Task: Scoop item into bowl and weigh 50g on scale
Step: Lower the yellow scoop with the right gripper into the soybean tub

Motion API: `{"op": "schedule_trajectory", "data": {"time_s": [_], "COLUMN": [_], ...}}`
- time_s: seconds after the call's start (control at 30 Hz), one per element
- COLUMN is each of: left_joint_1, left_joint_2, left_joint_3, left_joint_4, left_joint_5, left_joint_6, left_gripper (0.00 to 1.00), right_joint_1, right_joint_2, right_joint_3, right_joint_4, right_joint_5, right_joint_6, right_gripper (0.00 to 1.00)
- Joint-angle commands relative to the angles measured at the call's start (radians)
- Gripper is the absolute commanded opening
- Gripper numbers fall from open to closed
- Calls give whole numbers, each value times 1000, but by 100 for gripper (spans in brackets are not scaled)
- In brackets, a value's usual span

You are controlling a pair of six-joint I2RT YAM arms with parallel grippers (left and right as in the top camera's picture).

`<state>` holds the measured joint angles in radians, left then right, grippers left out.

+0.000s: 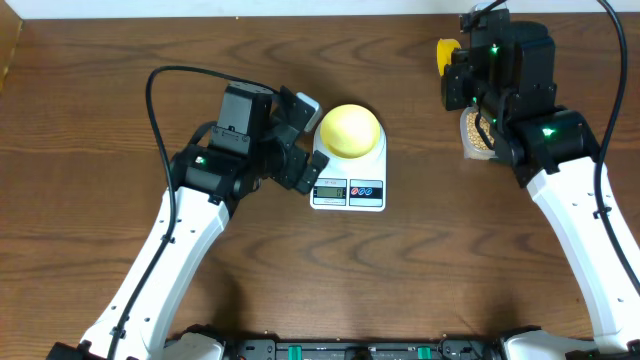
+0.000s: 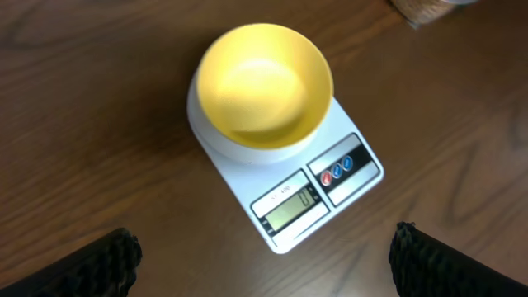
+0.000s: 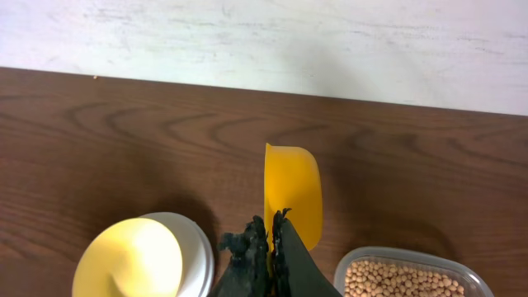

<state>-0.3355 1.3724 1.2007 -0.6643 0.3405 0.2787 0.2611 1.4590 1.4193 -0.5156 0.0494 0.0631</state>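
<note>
The pale yellow-green bowl [image 1: 349,129] stands empty on the white scale [image 1: 349,186]; both also show in the left wrist view, bowl [image 2: 262,82] and scale [image 2: 330,194]. The scale display reads 0. My left gripper [image 1: 300,150] is open and empty, just left of the scale; its fingertips frame the scale's front [image 2: 264,256]. My right gripper [image 3: 271,235] is shut on the bright yellow scoop [image 3: 291,194], held in the air at the back right [image 1: 447,55]. The tan beans [image 3: 404,280] lie in a clear tub [image 1: 475,135] under the right arm.
The table's back edge meets a white wall [image 3: 264,41] right behind the scoop. Bare wood lies between the scale and the tub [image 1: 425,150].
</note>
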Motion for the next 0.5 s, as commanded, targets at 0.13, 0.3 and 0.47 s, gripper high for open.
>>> {"op": "schedule_trajectory", "data": {"time_s": [0.13, 0.3, 0.47], "left_joint_1": [3, 3, 3], "left_joint_2": [-16, -16, -16], "left_joint_3": [-6, -6, -6], "left_joint_4": [-29, -32, -31], "left_joint_5": [42, 42, 42], "left_joint_6": [93, 125, 128], "left_gripper": [98, 98, 98], "right_joint_1": [-9, -15, -26], "right_joint_2": [2, 2, 2], "right_joint_3": [16, 16, 16], "right_joint_4": [-1, -6, -16], "right_joint_5": [13, 25, 27], "right_joint_6": [-17, -28, -35], "right_gripper": [1, 1, 1]}}
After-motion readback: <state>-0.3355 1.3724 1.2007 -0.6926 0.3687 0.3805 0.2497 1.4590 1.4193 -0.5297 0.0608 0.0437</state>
